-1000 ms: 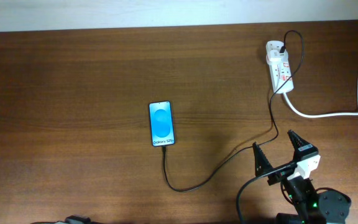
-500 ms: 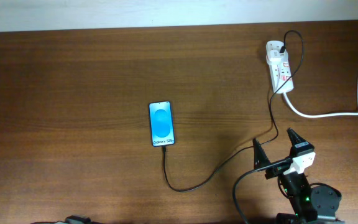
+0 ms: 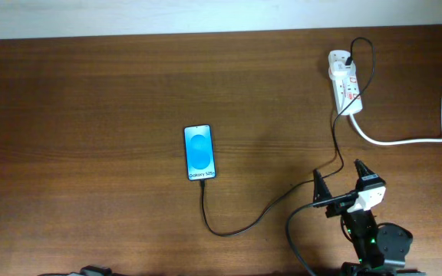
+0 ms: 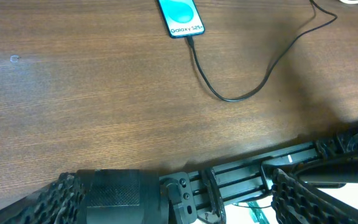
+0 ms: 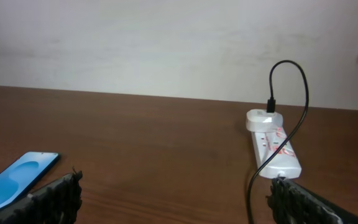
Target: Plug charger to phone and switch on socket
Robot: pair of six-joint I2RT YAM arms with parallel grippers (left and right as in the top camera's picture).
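The phone (image 3: 199, 152) lies face up mid-table, its blue screen lit; it also shows in the left wrist view (image 4: 181, 15) and the right wrist view (image 5: 16, 181). The charger (image 3: 282, 198), a thin black cable, meets the phone's bottom edge, loops forward and runs right and up to its plug in the socket (image 3: 346, 86). In the right wrist view the charger (image 5: 304, 98) arches over the socket (image 5: 276, 151). My right gripper (image 3: 338, 171) is open, held up over the right front of the table, with the cable passing by its fingertips. My left gripper (image 4: 179, 198) is open over its own base, holding nothing.
A thick white cord (image 3: 405, 140) leaves the socket and curves off the right edge. A pale wall (image 5: 166, 43) backs the table. Black arm-mount hardware (image 4: 247, 180) lies along the front edge under the left gripper.
The right gripper has moved down and slightly to the left, staying open. Phone, charger and socket have not moved.
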